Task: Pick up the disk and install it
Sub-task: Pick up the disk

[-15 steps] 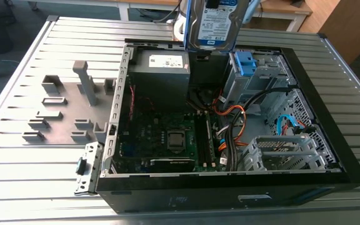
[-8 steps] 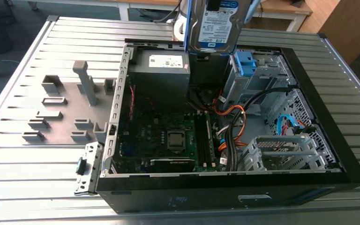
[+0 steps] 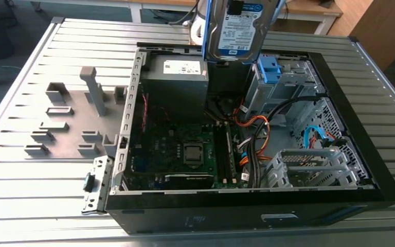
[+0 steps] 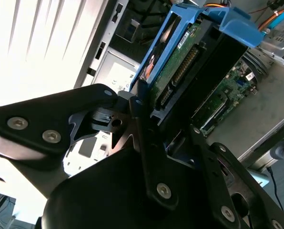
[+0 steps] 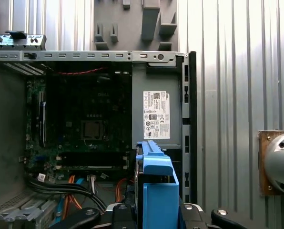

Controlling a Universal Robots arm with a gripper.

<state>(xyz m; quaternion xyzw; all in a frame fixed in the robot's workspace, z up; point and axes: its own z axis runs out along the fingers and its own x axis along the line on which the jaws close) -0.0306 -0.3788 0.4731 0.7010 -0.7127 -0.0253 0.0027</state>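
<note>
Disk [image 3: 233, 28] at top centre of the exterior view, hanging edge-down over the open case [image 3: 130, 118]. Gripper [image 4: 167, 117] clamped on its blue carrier. Risk: any tilt on descent could snag the orange cables [image 3: 251, 120] or jam the disk at the bay mouth.

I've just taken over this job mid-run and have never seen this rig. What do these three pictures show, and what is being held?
One robot arm is at work. The exterior view looks from off the arm at an open computer case lying on a slatted metal table, with a grey fixture plate to that view's left. Both wrist views come from cameras riding on the arm. The gripper is shut on the disk, a silver drive in a blue carrier, held above the case. Inside the case are the motherboard and the grey power supply.
</note>
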